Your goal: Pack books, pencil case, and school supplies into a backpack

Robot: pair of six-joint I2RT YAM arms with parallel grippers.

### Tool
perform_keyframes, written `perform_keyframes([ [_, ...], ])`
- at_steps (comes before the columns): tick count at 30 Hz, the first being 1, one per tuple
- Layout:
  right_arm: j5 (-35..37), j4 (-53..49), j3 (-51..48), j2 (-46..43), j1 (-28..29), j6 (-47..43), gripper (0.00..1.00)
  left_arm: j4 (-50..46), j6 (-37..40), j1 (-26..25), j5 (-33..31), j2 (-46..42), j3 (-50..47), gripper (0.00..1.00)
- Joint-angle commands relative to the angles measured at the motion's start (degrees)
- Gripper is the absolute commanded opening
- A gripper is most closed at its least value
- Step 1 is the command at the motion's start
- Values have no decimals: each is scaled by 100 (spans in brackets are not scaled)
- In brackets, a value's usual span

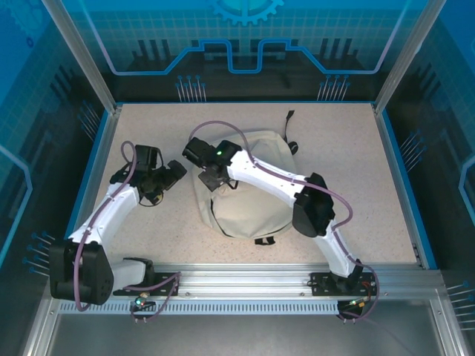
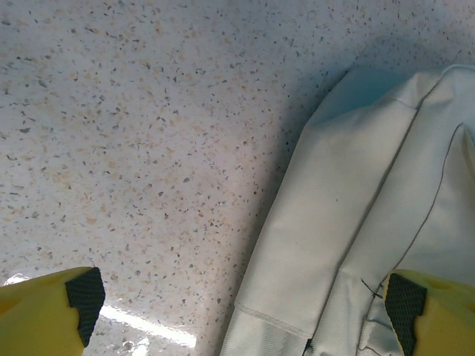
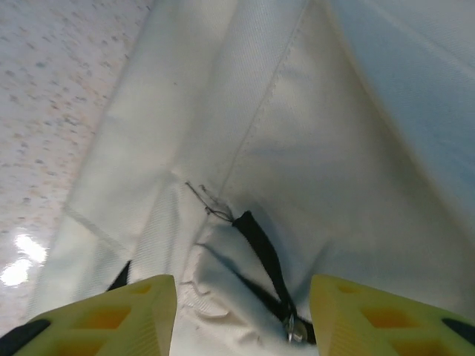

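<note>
The table (image 1: 349, 170) has a pale top speckled with small dark and tan flecks. A thin blue strip (image 1: 245, 103) runs along the table's far edge. A ribbed metal rail (image 1: 245, 278) lies across its near edge. Behind the table stands a see-through blue panel (image 1: 245, 44) with a gear drawing (image 1: 247, 9) at its top. Slanted metal posts (image 1: 82, 52) rise from the table's far corners.

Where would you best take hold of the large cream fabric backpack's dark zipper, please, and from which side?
Probably the small metal pull at the end of the dark zipper, from above: it lies atop the backpack's fabric, between the right gripper's open fingers; the surrounding cloth is creased and slack.
</note>
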Motion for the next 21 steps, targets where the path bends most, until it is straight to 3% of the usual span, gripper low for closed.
perform_keyframes([
  [1, 356, -536, 477, 297, 11, -297, 48, -95, 175, 82, -2, -150, -79, 99],
  [11, 849, -979, 768, 833, -27, -154, 37, -33, 151, 105, 79, -118, -92, 99],
  [19, 778, -1099, 821, 997, -62, -178, 36, -33, 134, 105, 117, -133, -67, 99],
  [21, 841, -1117, 821, 992, -75, -152, 32, -33, 121, 105, 119, -123, -57, 99],
])
